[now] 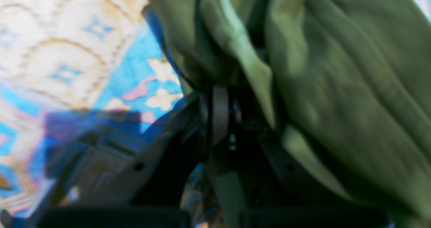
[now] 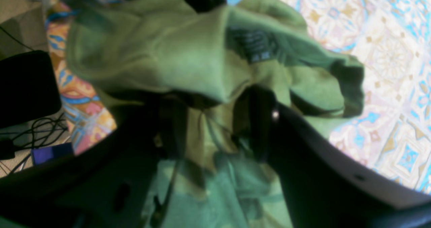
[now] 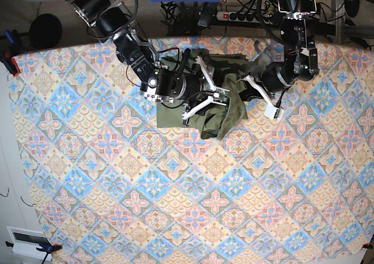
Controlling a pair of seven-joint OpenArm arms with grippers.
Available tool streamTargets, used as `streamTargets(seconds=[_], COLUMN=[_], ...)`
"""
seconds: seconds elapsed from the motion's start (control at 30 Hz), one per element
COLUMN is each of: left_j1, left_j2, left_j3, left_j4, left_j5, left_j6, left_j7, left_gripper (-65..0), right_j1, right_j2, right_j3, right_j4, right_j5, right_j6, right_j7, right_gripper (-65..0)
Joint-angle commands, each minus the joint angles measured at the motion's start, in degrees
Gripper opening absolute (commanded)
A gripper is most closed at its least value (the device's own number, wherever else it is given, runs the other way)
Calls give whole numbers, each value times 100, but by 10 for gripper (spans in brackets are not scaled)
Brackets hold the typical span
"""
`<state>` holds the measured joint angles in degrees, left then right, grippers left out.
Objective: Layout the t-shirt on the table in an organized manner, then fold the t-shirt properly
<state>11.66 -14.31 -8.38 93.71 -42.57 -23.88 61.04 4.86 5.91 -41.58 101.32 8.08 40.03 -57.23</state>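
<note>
Olive cotton t-shirt (image 3: pixel 219 109), bunched, deeply creased

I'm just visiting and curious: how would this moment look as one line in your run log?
stage: spreading out | t-shirt: bunched, not flat | table: under it | left end effector: holding t-shirt | right end effector: holding t-shirt | fold: not started

The t-shirt (image 3: pixel 213 103) lies bunched at the far middle of the table (image 3: pixel 175 205), with the right gripper (image 3: pixel 217 94) on its left and the left gripper (image 3: pixel 252 87) on its right, crowding that spot. The near half and both far corners lie bare, open to passage.
</note>
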Motion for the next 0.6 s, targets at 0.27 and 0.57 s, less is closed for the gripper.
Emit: streamTargets(seconds=[0.27,0.57], left_j1=[570,1273], left_j2=[-736,-631], left_j3=[-661,-652], left_j4=[418,1789], left_j5=[-1822,-2411], left_j6=[-34,-52], left_j7=[-42,283], left_gripper=[-632,-485], right_j1=[63,-315], right_j2=[-33,283], right_j3=[40,1007], right_j4=[475,879], right_j5=[58,58], right_j6=[-3,-3], right_j7=[128,163], right_gripper=[-369,-369])
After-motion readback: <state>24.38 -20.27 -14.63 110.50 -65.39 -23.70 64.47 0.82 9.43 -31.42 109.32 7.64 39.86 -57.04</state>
